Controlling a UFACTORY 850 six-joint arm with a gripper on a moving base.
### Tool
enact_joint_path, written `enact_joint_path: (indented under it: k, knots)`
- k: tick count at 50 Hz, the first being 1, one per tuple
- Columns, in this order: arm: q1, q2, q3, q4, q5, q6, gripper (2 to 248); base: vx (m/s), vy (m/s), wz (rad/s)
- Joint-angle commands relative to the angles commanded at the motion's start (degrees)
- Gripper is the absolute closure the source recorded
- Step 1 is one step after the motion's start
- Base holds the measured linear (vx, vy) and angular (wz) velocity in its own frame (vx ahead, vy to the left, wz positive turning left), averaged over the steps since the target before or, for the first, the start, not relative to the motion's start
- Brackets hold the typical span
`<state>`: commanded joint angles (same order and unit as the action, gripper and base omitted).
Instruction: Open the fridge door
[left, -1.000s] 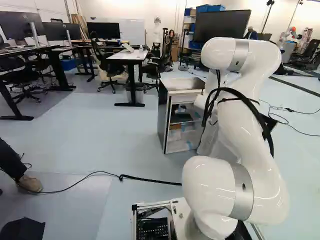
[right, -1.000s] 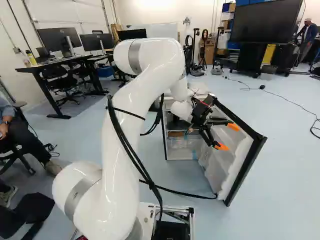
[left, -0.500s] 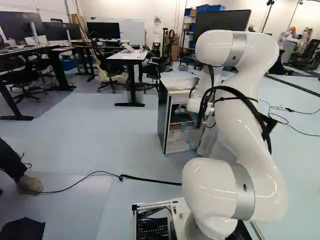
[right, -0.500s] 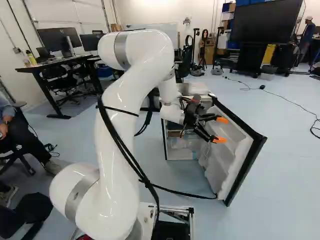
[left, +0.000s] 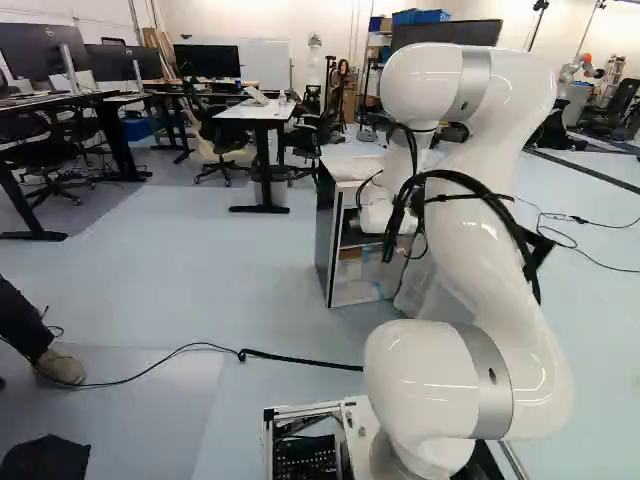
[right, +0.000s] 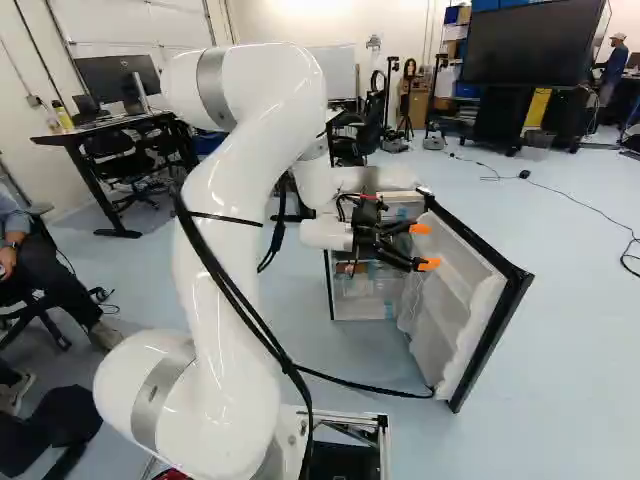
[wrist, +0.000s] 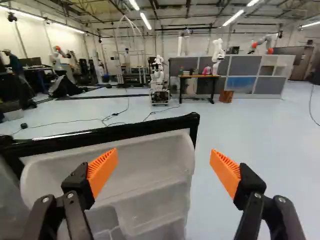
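In the right base view my gripper (right: 425, 246) is at the inner side of the fridge door (right: 481, 318), which stands swung wide from the fridge (right: 329, 283). The wrist view shows the gripper (wrist: 164, 151) open, nothing held. One orange pad (wrist: 102, 170) is seen against the door's white inner shelves (wrist: 150, 157); the other lies past the door's end, with floor behind it. Whether a finger touches the door I cannot tell. In the left base view the fridge (left: 324, 230) shows its side and open front, partly behind my arm; the gripper is hidden there.
A white-topped desk (left: 257, 112) with chairs stands beyond the fridge. A large screen (right: 535, 45) is at the back. Cables (right: 590, 205) lie on the floor past the door. Another robot (wrist: 159, 80) stands far ahead, beside a table. A person's foot (left: 60, 366) is at the left.
In the right base view my arm and gripper have shifted left, away from the door's black outer edge, and the gripper has swung round more level. The base and door have stayed put.
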<state>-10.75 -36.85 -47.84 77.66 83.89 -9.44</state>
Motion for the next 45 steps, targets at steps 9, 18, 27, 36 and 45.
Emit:
enact_joint_path:
  k: [9, 18, 27, 36, 45]
  knots:
    - [1.9, 1.5, 2.7, -4.3, 0.0, 0.0, 3, 0.0, 0.0, 0.0]
    - [3.9, 3.0, 5.3, -8.5, 0.0, 0.0, 3, 0.0, 0.0, 0.0]
    - [5.3, 4.1, 7.0, -11.8, 0.0, 0.0, 3, 0.0, 0.0, 0.0]
    - [5.5, 4.2, 7.3, -12.5, 0.0, 0.0, 3, 0.0, 0.0, 0.0]
    - [5.5, 4.5, 7.5, -12.8, -0.2, 0.0, 3, 0.0, 0.0, 0.0]
